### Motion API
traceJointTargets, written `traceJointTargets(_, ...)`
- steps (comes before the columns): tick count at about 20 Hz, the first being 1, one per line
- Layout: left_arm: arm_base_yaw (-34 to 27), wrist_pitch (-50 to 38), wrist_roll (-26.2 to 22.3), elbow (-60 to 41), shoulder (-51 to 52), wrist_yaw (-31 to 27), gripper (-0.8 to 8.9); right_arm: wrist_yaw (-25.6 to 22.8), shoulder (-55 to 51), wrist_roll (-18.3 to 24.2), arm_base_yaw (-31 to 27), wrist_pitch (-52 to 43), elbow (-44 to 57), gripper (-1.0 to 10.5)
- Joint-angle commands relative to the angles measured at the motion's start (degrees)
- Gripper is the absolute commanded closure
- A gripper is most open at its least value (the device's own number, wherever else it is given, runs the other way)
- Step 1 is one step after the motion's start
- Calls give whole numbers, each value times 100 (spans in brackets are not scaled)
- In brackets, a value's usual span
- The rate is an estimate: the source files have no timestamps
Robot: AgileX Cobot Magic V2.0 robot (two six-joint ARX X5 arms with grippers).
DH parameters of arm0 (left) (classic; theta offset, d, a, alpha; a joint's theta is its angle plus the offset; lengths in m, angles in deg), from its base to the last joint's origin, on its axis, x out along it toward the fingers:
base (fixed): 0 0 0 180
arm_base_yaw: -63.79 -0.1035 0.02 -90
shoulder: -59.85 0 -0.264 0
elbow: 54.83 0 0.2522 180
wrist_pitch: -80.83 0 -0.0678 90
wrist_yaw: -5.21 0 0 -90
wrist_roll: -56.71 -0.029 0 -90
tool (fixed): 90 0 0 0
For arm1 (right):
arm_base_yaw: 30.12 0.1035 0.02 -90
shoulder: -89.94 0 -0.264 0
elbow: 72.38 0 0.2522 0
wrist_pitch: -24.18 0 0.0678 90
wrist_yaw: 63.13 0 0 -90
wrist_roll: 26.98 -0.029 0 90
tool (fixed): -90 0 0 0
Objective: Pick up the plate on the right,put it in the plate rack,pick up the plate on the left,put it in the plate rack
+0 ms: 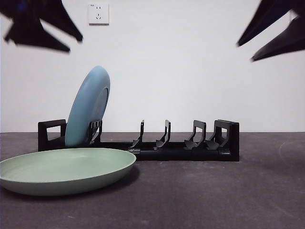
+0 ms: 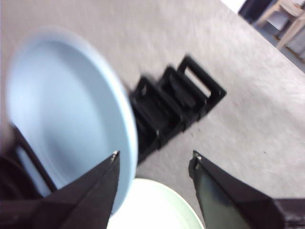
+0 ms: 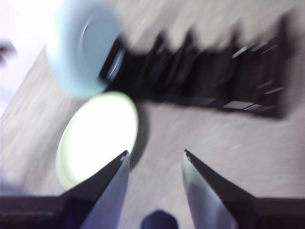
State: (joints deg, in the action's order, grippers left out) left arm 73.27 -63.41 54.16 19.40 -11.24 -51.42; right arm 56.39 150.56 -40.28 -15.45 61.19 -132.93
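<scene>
The plate rack (image 1: 186, 145) is a long, low piece of black plastic with blocky, squared ends and pairs of upright slotted prongs along its length, standing on a dark, finely speckled bench (image 1: 228, 195). A smooth matte blue plate (image 1: 88, 106), round and shallow, stands on edge in the rack's leftmost slot, leaning to the right against the prongs. A pale green plate (image 1: 64, 169) of the same smooth finish lies flat on the bench just in front of the rack's left end, nearer the camera. The left end effector (image 2: 155, 157) hangs released, its two black tapered jaws spread apart, above the green plate and close beside the blue one without touching either. The right end effector (image 3: 155, 155) is likewise released with jaws parted, held high and well apart from both plates and the rack. A white wall socket (image 1: 98, 14) sits on the plain wall behind.
</scene>
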Motion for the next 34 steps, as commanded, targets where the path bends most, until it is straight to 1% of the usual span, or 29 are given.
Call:
traceJointTargets(1,269,170,-380,-11,575,-352,562,55,411,-70,337,-271,-11,760)
traceJointTargets(4,798,446,-691,-9,1340,-1158,562,46,1108,-240,874,-901,-31,760)
traceJointTargets(8,1604,811,-964,-9,1961,-2293,562,13,2190,-271,1357,-1086,-446,760)
traceJointTargets(12,2181,1226,-970,-9,2052,-2898,562,2,3314,-225,1722,-1086,-1102,761)
traceJointTargets(16,2546,1298,-970,-9,2050,-3200,562,-4,4245,-229,1893,-1086,-1622,761)
traceJointTargets(19,2651,1298,-970,-9,2050,-3263,562,-48,4708,-229,1985,-1088,-1915,761)
traceJointTargets(20,2675,1300,-970,-9,2050,-3348,562,-162,4854,-229,2031,-1084,-2006,761)
traceJointTargets(22,2684,1307,-970,-9,2050,-3397,562,-157,5042,-229,2068,-1097,-2081,762)
traceJointTargets(23,2684,1322,-970,-9,2050,-3436,562,-153,5097,-229,2070,-1104,-2090,763)
traceJointTargets(24,2684,1338,-970,-9,2050,-3493,562,-153,5152,-236,2087,-1119,-2090,787)
traceJointTargets(25,2684,1349,-970,-9,2050,-3493,562,-149,5206,-234,2109,-1123,-2090,834)
traceJointTargets(27,2682,1346,-970,-9,2050,-3495,562,-153,5281,-264,2138,-1115,-2090,889)
traceJointTargets(28,2684,1349,-970,-9,2050,-3495,562,-153,5296,-278,2155,-1108,-2090,943)
traceJointTargets(30,2684,1368,-970,-9,2050,-3497,562,-160,5294,-302,2221,-1086,-2090,958)
traceJointTargets(31,2684,1373,-973,-9,2048,-3504,562,-149,5259,-380,2227,-1060,-2090,958)
traceJointTargets(34,2684,1375,-1080,-9,2048,-3497,562,-155,5036,-376,2225,-664,-2090,958)
